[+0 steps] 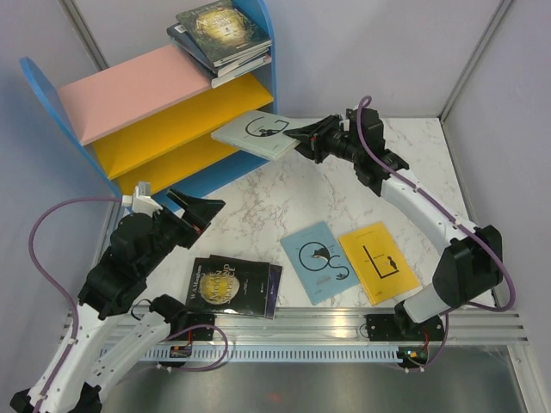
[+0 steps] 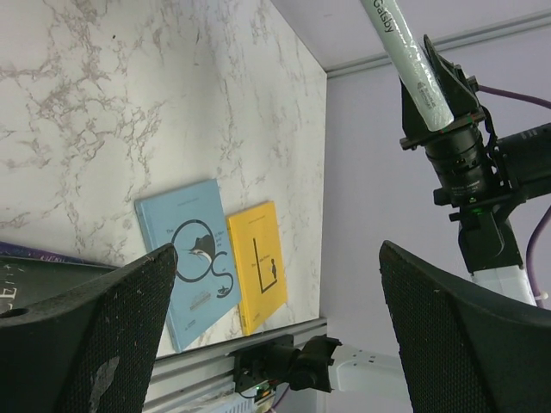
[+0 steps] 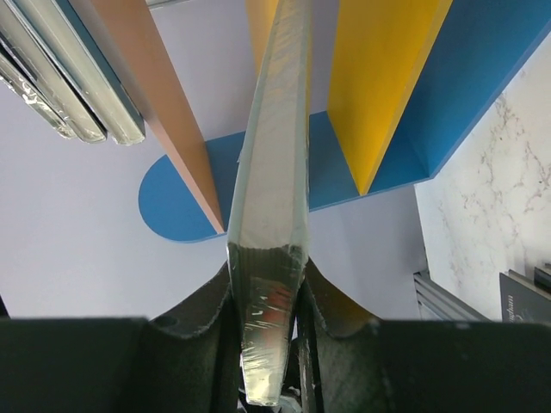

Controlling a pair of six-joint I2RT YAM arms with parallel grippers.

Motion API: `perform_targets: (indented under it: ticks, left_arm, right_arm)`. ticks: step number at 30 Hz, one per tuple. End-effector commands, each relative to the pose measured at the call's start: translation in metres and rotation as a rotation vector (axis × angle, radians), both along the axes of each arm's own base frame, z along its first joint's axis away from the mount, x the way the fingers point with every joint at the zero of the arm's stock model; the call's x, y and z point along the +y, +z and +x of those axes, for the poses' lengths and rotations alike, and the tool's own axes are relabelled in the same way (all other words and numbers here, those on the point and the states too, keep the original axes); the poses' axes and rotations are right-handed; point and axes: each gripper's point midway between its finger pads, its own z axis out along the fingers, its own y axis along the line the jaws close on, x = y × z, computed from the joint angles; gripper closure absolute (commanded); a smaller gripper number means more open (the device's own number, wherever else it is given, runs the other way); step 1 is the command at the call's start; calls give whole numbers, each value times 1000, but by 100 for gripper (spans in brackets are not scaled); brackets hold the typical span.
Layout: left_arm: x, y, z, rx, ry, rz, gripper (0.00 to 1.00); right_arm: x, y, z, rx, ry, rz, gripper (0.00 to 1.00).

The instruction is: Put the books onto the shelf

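Your right gripper [image 1: 303, 138] has its jaws closed narrowly on the near edge of the pale grey-blue book [image 1: 256, 133]. It holds the book flat in the air at the open front of the shelf [image 1: 52, 95], with the far edge near the upper yellow board [image 1: 185, 116]. In the wrist view the book lines up with that yellow board itself, so raise it to the gap between the pink top board [image 3: 146, 86] and that yellow board, then slide it straight in along its own plane. Level it first so the leading edge catches neither board, and let go only once most of the cover rests on the yellow board. Mind the blue side panel [image 1: 265, 52], since the book's corner sits close to it. Your left gripper [image 1: 181, 206] hangs with jaws spread wide and nothing in them, above the table [image 1: 258, 198] near the black books [image 1: 234, 288]. A stack of books [image 1: 222, 34] lies on top of the shelf, while the teal-blue book [image 1: 320, 261] and the yellow book [image 1: 379, 261] lie on the table, well apart from the shelf
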Motion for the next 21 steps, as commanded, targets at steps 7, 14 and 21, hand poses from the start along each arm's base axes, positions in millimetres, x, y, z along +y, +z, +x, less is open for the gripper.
perform_targets:
  ticks: [7,14,21]
  left_arm:
    - [19,5,-8,-44,43,72,1]
    - [12,-1,-4,-8,24,74,1]
    - [11,4,-4,-14,18,76,2]
  right_arm:
    - [-21,87,-40,-242,58,74,100]
    - [-18,87,-32,-257,49,75,100]
    - [-1,104,13,-312,30,105,100]
